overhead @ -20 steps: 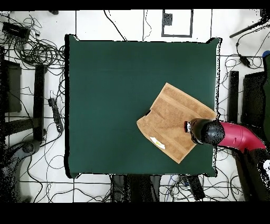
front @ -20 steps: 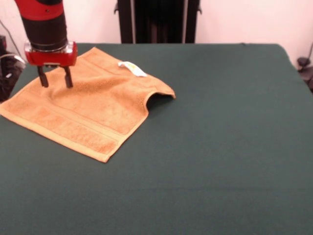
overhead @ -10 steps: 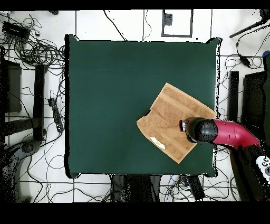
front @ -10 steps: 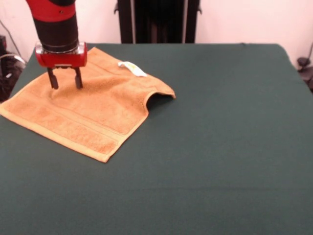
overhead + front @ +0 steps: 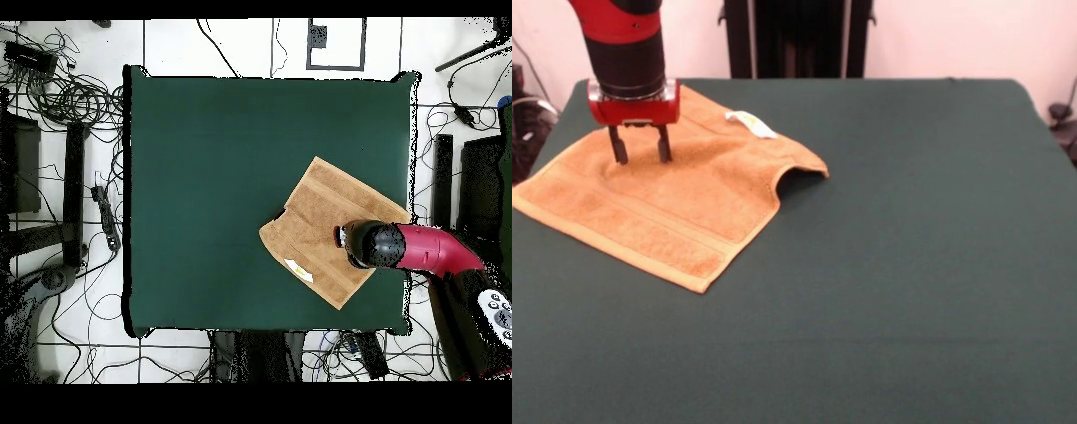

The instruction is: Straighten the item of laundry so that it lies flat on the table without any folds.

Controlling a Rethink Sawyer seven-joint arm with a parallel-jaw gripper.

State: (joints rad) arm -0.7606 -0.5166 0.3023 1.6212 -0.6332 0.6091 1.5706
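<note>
Since 1 second ago the gripper (image 5: 640,156) has shifted right over the towel (image 5: 680,203), which lies at the table's (image 5: 909,265) far left. Soft and limp, the towel should drape; its curled right corner (image 5: 803,168) looks the best hold. Jaws spread wide, holding nothing; whether the tips touch the cloth cannot be told.

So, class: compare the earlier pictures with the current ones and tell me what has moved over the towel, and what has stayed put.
The gripper has slid sideways above the towel, rightward in the front view, toward the towel's middle and away from the table edge. Its fingers are open and grasp nothing. The towel has not shifted: the tucked-under corner and the white tag lie as before.
</note>
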